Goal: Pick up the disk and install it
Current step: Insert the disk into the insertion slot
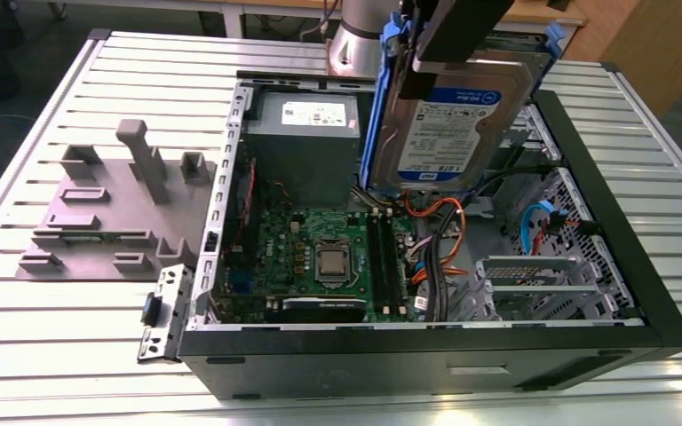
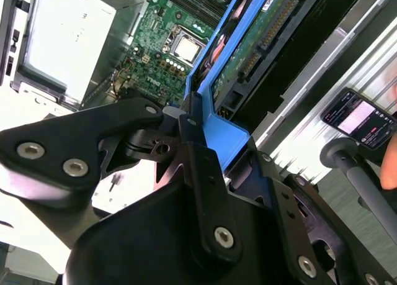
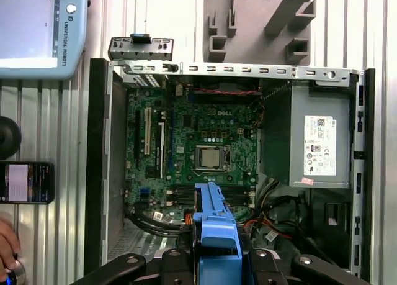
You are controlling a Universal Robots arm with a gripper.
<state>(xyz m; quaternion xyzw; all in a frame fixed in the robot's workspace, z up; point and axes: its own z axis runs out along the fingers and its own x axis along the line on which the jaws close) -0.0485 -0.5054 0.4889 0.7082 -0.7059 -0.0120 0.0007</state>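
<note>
Blue, silver and green over a pale striped table (image 1: 33, 355)

The disk (image 1: 454, 124) is silver-grey with a white-and-blue label and blue rails (its tab is blue too); the motherboard (image 1: 276, 240) is green, the case (image 1: 436, 359) black, the power supply (image 1: 305, 155) grey with a white label.

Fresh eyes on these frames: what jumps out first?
The disk stands out: upright, label facing the exterior camera, hanging from the gripper, whose fingers clamp its blue end tab, above the open computer case. Inside the case the green motherboard lies exposed, and a grey fixture plate sits on the slatted table at the exterior view's left.
</note>
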